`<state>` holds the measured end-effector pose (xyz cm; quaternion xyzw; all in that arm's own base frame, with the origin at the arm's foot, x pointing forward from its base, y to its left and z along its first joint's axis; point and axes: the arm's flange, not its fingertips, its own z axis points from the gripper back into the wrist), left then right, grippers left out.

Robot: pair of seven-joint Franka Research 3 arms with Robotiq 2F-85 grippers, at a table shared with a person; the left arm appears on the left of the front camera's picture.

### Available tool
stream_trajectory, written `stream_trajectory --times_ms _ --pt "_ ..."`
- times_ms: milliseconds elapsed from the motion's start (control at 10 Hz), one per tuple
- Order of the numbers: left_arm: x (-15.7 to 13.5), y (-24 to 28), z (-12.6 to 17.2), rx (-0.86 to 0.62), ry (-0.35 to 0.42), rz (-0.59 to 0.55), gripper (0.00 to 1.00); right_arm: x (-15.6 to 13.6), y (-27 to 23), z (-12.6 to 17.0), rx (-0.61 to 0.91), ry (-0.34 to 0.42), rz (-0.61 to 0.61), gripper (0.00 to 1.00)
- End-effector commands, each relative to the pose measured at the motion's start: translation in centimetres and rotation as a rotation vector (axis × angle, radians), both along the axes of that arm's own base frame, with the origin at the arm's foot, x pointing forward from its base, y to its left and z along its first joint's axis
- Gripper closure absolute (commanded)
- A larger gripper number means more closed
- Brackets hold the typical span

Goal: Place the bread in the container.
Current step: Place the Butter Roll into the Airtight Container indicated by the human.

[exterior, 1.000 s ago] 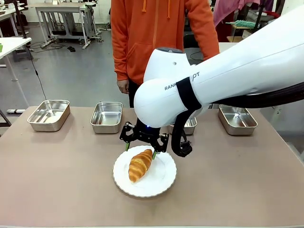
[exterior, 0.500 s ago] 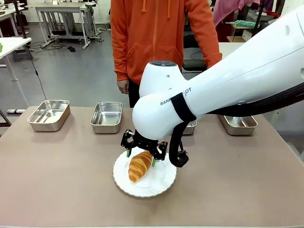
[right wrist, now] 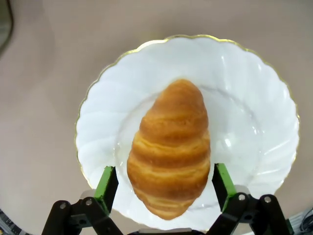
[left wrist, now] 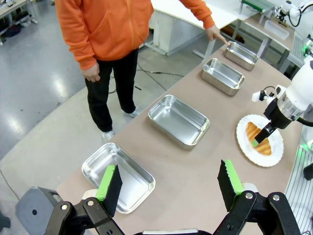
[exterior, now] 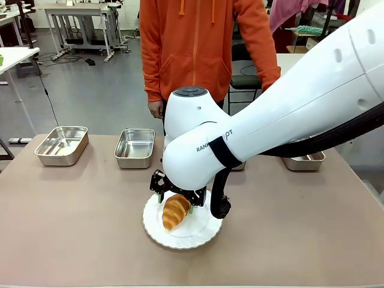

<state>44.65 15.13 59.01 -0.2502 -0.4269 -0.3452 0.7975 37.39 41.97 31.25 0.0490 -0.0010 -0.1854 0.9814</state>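
Note:
The bread [exterior: 174,212] is a golden-brown croissant lying on a round white plate [exterior: 204,233] near the table's front middle. My right gripper [exterior: 176,202] is low over it, open, one green pad on each side of the croissant. The right wrist view shows the bread [right wrist: 171,147] between the fingers [right wrist: 106,182], with small gaps on both sides. Several steel containers stand in a row at the far side, among them one far left [exterior: 62,144] and one beside it [exterior: 135,147]. My left gripper [left wrist: 169,184] hangs open and high above the table, holding nothing.
A person in an orange hoodie [exterior: 198,48] stands at the far edge, one hand [left wrist: 213,33] by the end pan [left wrist: 241,53]. My right arm hides most of a third pan; another [exterior: 306,161] peeks out at the right.
My right gripper has come down and slightly left, from just behind the croissant to straddling it. Its jaws stay open. The croissant and plate have not moved.

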Motion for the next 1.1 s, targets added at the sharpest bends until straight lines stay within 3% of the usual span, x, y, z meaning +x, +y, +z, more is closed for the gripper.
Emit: stream_trajectory --times_ms 0,400,500,600,700,800,900,1000 --pt "-0.13 0.02 0.02 -0.013 -0.017 -0.008 0.00 0.60 1.45 -0.90 -0.028 -0.027 -0.031 0.00" --pt "-0.13 0.02 0.02 -0.013 -0.017 -0.008 0.00 0.51 1.26 -1.54 -0.046 -0.035 -0.026 0.00" --pt "-0.13 0.02 0.02 -0.013 -0.017 -0.008 0.00 0.29 1.23 -1.47 -0.044 -0.041 -0.017 0.20" --pt "-0.13 0.02 0.02 -0.013 -0.017 -0.008 0.00 0.32 1.18 -1.33 -0.054 -0.045 -0.025 0.20" --pt "-0.13 0.02 0.02 -0.013 -0.017 -0.008 0.00 0.36 1.19 -1.28 -0.062 -0.050 -0.031 0.40" --pt "-0.13 0.02 0.02 -0.013 -0.017 -0.008 0.00 0.34 1.18 -1.19 -0.065 -0.047 -0.031 0.25" --pt "-0.13 0.02 0.02 -0.013 -0.017 -0.008 0.00 0.37 1.04 -1.09 -0.071 -0.035 -0.037 0.59" --pt "-0.13 0.02 0.02 -0.013 -0.017 -0.008 0.00 0.50 0.83 -1.02 -0.096 -0.049 -0.060 0.45"
